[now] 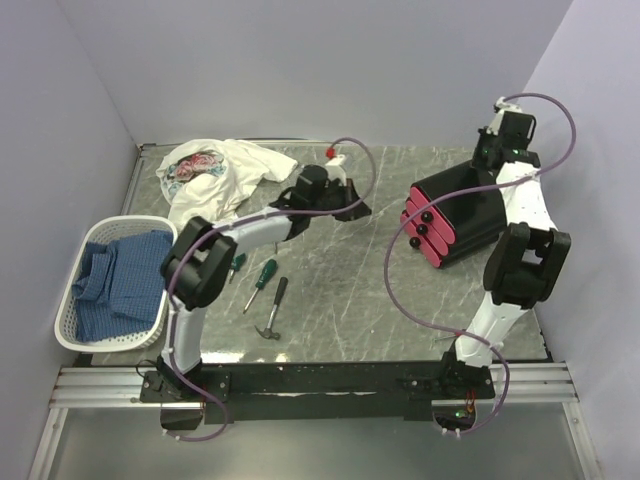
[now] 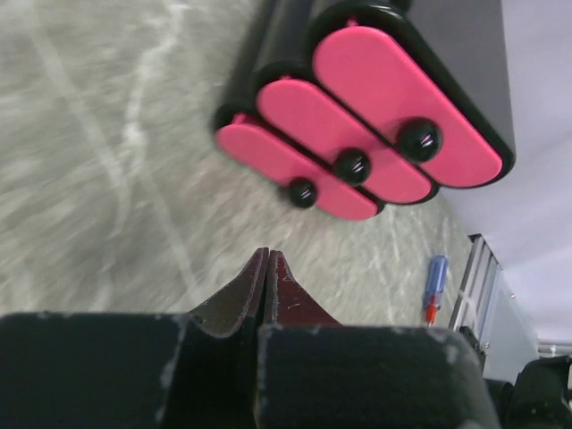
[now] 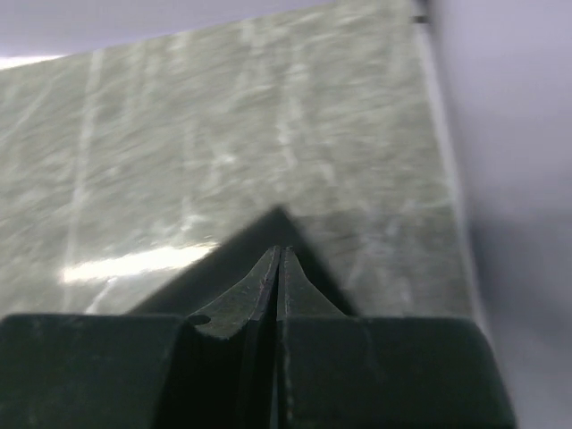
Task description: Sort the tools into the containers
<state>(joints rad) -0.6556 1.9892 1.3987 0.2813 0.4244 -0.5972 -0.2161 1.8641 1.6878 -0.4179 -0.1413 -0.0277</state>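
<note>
Three glossy pink oval drawers (image 2: pixel 375 80), round black knobs (image 2: pixel 418 138), veined grey table (image 2: pixel 89 179)

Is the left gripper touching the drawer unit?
Apart. The left wrist view shows bare table between the shut left gripper and the drawer unit, including its pink fronts.

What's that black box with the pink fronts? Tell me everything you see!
It is a black boxy drawer unit, plastic by the look, with three pink-red drawers stacked together, each rounded at the ends with one round black knob. It sits on the right of the marbled table, fronts facing the table's middle. The right arm reaches close behind it; contact is unclear.
</note>
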